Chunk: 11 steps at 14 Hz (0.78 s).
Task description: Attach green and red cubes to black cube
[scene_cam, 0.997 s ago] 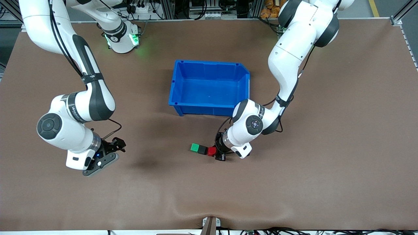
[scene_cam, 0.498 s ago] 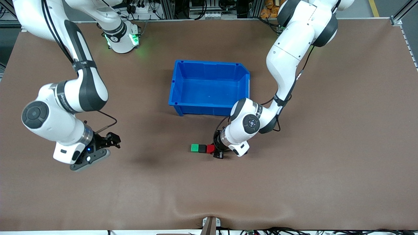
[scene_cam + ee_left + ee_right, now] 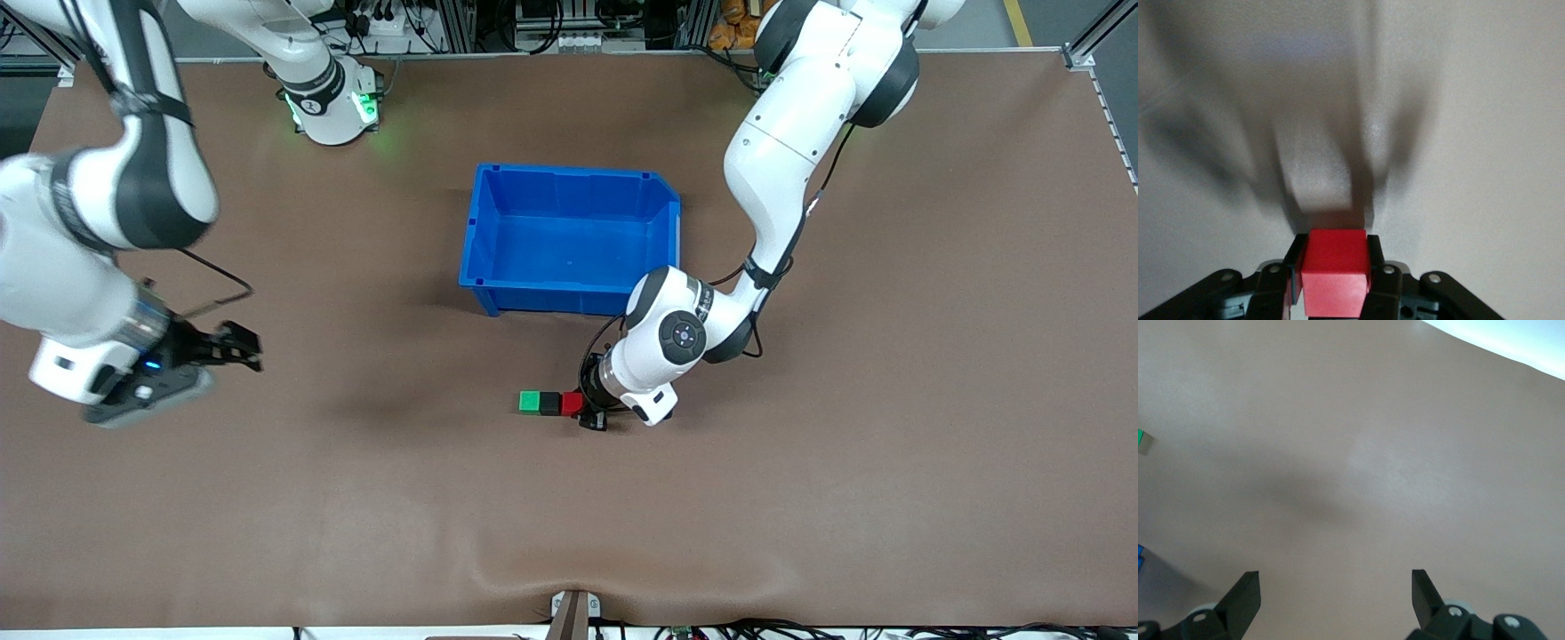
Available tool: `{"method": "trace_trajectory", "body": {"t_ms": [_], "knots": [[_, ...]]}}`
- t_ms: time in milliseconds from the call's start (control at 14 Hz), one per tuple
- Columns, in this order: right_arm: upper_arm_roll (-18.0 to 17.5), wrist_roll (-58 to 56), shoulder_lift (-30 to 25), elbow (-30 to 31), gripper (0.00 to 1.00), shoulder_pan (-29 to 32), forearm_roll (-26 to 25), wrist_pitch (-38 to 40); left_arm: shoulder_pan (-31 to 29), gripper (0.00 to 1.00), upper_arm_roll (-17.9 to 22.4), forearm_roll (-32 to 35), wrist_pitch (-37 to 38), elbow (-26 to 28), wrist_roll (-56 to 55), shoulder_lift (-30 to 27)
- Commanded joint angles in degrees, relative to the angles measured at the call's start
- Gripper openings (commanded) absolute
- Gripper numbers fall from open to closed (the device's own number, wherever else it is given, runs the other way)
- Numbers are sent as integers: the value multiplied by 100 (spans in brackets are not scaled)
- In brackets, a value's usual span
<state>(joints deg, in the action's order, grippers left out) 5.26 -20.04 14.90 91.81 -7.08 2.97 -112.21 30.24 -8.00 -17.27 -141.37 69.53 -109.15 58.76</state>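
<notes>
Left hand (image 3: pixel 589 411), below centre of the front frame, is clamped on the red cube (image 3: pixel 573 404), which sits on the table (image 3: pixel 889 444) touching the black cube (image 3: pixel 551 404) with the green cube (image 3: pixel 531 402) adjoining; right hand (image 3: pixel 233 345), mid-left, hangs fully open, empty.

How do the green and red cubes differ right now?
The red cube is clamped in the left gripper; the green cube sits free of any gripper. Red adjoins the black cube toward the left arm's end, green toward the right arm's. Both look equal in size.
</notes>
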Motion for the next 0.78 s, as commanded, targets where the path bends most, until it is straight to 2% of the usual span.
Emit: {"method": "trace_trajectory", "body": {"t_ms": [0,71,285,427,570,712], "knots": [[90,88,-145,-294,100,40,-60,609,44,70,70,75,223,52,-36,-41],[90,70,-145,-391,100,22,-147,978,44,100,97,83,224,52,-36,-49],[98,96,-381,-577,100,109,-200,1315,44,100,150,110,503,17,-10,-250],[107,96,-628,-550,100,303,-139,1516,9,100,141,547,925,8,-10,-479],[116,96,-830,-550,100,487,-104,1675,-35,100,132,1022,1032,8,8,-655],[116,88,-1023,-515,100,706,45,1807,-114,100,149,1129,1128,43,25,-901]]}}
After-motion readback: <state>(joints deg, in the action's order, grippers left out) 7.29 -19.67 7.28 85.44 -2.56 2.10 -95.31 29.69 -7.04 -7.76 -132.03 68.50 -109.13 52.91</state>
